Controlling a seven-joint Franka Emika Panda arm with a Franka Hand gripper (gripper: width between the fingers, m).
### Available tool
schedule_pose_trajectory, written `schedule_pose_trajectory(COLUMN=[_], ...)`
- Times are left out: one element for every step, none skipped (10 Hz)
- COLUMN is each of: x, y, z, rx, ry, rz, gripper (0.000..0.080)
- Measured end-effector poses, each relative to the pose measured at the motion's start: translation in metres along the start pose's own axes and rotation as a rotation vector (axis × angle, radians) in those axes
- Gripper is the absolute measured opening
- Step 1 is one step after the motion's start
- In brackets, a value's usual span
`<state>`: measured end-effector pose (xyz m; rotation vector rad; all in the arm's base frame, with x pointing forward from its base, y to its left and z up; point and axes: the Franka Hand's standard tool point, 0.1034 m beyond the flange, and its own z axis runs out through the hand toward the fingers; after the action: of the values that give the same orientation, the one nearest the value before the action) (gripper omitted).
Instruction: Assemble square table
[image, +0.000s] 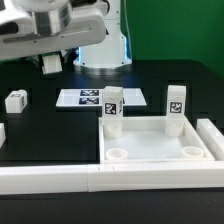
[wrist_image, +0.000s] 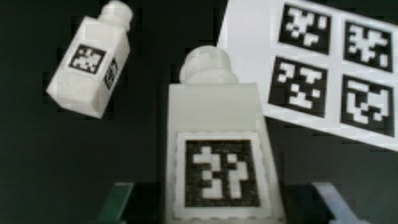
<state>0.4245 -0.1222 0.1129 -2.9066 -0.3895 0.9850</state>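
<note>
my fingers (wrist_image: 125, 205) were half-closed on a leg (wrist_image: 215, 140) (tag facing camera); the square top (image: 160, 150) lay by the table's near edge. i judged: keep it plumb over a free socket (image: 117, 153).

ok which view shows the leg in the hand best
wrist view: the leg is close up, tag facing the camera, held in the hand. the exterior view shows only a small white piece under the hand
</note>
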Motion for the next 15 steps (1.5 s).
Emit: schedule_pose_trajectory(x=[0.0, 0.005, 0.008, 0.022, 0.033, 0.046, 0.064, 0.079, 0.091, 0.1, 0.107, 0.107, 0.107, 0.109, 0.109], y=[0.0, 0.002, 0.0, -0.008, -0.014, -0.02, -0.028, -0.041, -0.064, -0.084, -0.089, -0.081, -0.08, -0.077, -0.075], z=[0.0, -0.002, -0.01, -0.039, -0.065, -0.094, -0.12, -0.134, -0.143, -0.149, -0.155, -0.156, -0.154, -0.157, -0.155], rx=[-0.002, -0.014, -0.021, -0.049, -0.075, -0.092, -0.091, -0.086, -0.076, -0.063, -0.076, -0.098, -0.115, -0.141, -0.163], ry=[0.031, 0.088, 0.137, 0.223, 0.294, 0.357, 0.468, 0.571, 0.657, 0.705, 0.762, 0.842, 0.895, 0.975, 1.033], rz=[0.0, -0.007, -0.006, -0.019, -0.029, -0.037, -0.03, 0.05, 0.12, 0.17, 0.155, 0.145, 0.144, 0.137, 0.132], gripper=[0.029, 0.029, 0.029, 0.029, 0.029, 0.029, 0.029, 0.029, 0.029, 0.029, 0.029, 0.029, 0.029, 0.029, 0.029])
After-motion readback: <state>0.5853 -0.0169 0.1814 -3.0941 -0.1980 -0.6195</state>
